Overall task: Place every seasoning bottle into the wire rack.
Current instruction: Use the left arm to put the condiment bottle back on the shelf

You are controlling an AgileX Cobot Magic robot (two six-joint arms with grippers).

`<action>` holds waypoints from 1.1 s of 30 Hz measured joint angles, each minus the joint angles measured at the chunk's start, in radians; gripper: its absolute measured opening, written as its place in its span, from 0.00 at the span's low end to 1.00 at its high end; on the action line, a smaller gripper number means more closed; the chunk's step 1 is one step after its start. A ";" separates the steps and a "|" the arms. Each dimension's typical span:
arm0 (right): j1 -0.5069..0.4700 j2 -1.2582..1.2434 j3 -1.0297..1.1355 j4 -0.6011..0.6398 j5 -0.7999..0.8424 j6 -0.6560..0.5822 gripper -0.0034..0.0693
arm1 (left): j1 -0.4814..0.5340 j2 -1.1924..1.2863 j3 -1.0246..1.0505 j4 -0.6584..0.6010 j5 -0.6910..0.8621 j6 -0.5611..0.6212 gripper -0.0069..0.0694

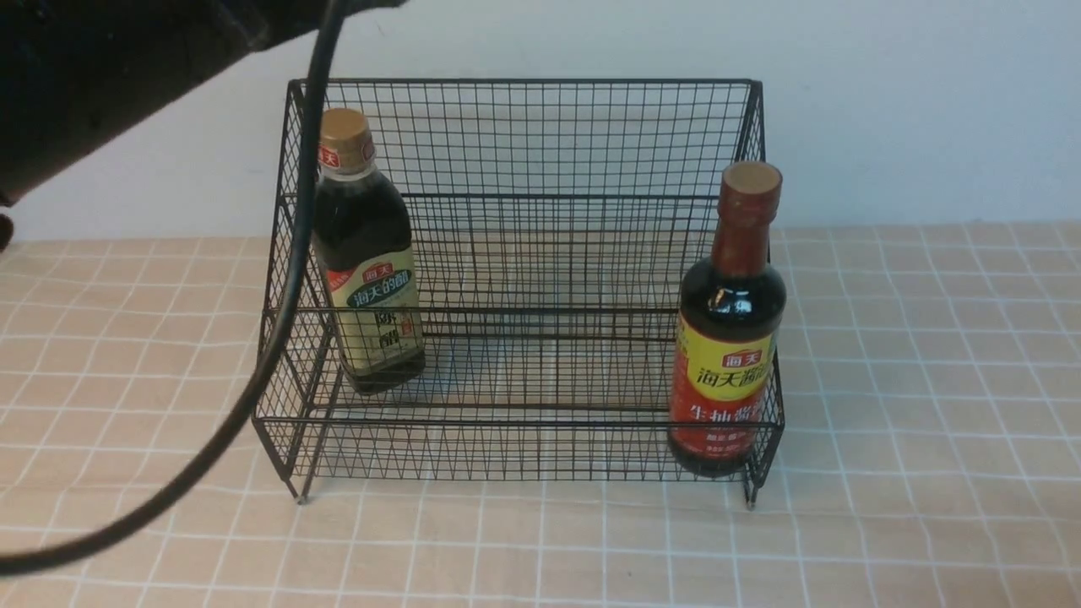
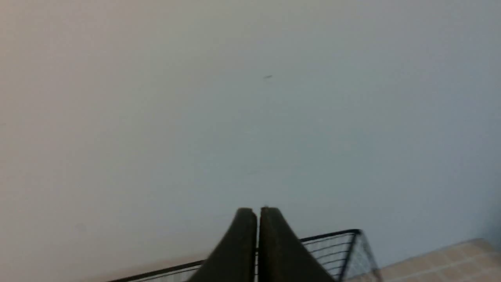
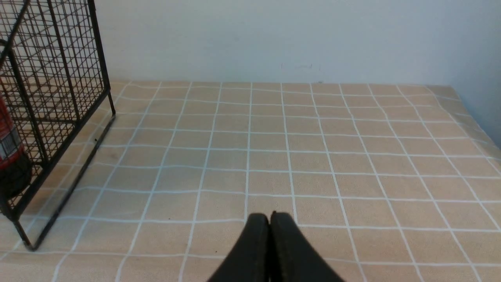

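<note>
Black wire mesh forms the two-tiered rack (image 1: 524, 82), which is set on the table (image 1: 929, 380) towards its far edge, close to the pale wall (image 1: 887, 101). The table is covered by a beige cloth (image 1: 127, 355) ruled with white lines.

Both seasoning bottles are found inside the rack, upright and well apart. The squarish bottle (image 1: 367, 270), with gold cap and beige-green label, is placed at the rack's left end, just beside the sloped left side and apparently on the lower tier. The round bottle (image 1: 728, 338), with long red-brown neck and yellow-red label, is placed in the front right corner of the lower tier, against the front mesh.

The left arm (image 1: 101, 76) is seen only as a dark blurred mass at the upper left of the front view, with a black cable (image 1: 279, 338) hung from it across the rack's left side. In the left wrist view, the left hand (image 2: 258, 213) is pressed fully closed with nothing between its fingers; it is raised before the wall, with a top corner of the rack beneath it.

The right hand (image 3: 270, 217) is likewise closed and empty. It is held low over bare cloth to the right of the rack, apart from it.
</note>
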 joint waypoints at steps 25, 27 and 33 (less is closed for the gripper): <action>0.000 0.000 0.000 0.000 0.000 0.000 0.03 | 0.205 -0.004 0.123 1.217 0.857 -1.399 0.08; 0.000 0.000 0.000 0.000 0.000 0.002 0.03 | 0.252 -0.004 0.123 1.244 0.774 -1.431 0.08; 0.000 0.000 0.000 0.000 0.000 0.003 0.03 | 0.270 0.027 0.123 1.245 0.638 -1.378 0.08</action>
